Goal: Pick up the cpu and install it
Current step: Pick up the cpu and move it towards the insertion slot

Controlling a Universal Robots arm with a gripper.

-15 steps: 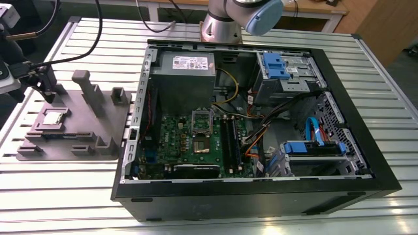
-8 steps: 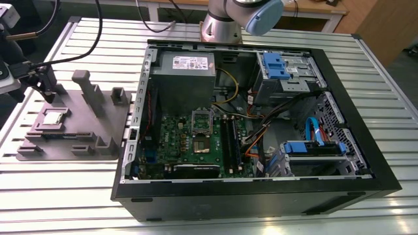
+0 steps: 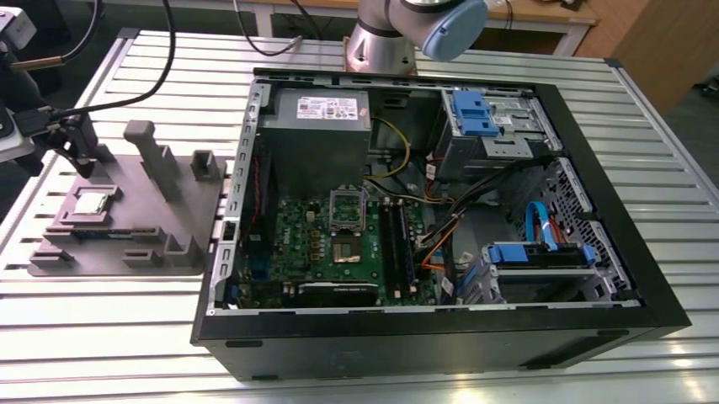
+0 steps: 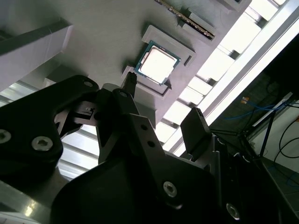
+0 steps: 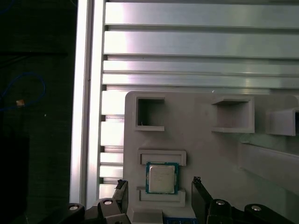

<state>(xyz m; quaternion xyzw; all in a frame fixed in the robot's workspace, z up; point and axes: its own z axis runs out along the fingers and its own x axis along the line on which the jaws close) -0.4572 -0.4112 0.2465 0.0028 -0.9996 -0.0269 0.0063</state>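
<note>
The cpu (image 5: 161, 178) lies flat in its pocket on the grey holder (image 5: 205, 154), and the tool (image 5: 158, 183) hangs over it part open and empty, a finger (image 5: 200, 198) to either side. A good pick, I judge, wants the fingers squared to two opposite edges, lowered straight, closed gently. How high the tips stand above the cpu is hard to tell.

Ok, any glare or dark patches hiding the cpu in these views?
Second wrist view: the cpu top glares near white, and the claw is a dark silhouette. First wrist view: cpu evenly lit, table slats blown bright. Exterior view: even light.
</note>
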